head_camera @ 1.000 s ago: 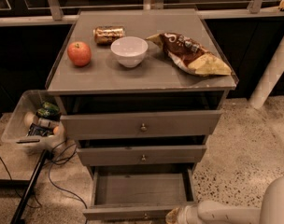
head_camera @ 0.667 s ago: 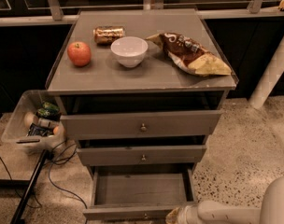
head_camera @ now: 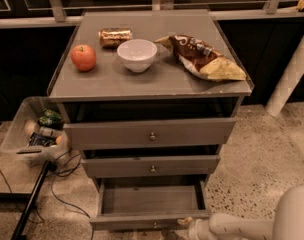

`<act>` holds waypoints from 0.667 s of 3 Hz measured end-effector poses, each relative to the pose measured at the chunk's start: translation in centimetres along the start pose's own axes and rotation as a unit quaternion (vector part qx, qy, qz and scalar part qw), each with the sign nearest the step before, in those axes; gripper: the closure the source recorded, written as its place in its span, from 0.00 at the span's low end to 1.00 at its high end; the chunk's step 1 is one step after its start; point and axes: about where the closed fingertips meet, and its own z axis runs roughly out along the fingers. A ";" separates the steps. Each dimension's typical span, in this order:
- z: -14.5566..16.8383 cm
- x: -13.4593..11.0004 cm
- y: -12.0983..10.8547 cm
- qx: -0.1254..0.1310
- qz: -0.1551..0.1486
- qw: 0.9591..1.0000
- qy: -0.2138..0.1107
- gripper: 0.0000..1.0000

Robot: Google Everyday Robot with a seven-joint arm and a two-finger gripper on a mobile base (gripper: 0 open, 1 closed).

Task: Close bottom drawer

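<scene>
The bottom drawer (head_camera: 151, 219) of the grey-brown cabinet stands pulled out, its plain board floor (head_camera: 149, 199) showing empty. Its slim front runs along the lower edge of the view, with the knob barely showing. My gripper (head_camera: 186, 222) sits at the right end of that drawer front, at the tip of the white arm (head_camera: 242, 226) that comes in from the lower right. One finger shows in front of the drawer front; the other is below the edge of the view.
The middle drawer (head_camera: 152, 166) and top drawer (head_camera: 151, 133) are pushed nearly in. On the cabinet top lie an apple (head_camera: 83, 57), a can (head_camera: 115, 37), a white bowl (head_camera: 137, 54) and a chip bag (head_camera: 204, 56). A bin (head_camera: 34, 129) and cables (head_camera: 62, 171) lie at the left.
</scene>
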 end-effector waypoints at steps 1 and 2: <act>-0.1 0.0 0.3 0.000 0.000 1.000 0.000 0.18; 1.7 -1.0 -4.8 0.015 -0.022 1.000 0.008 0.42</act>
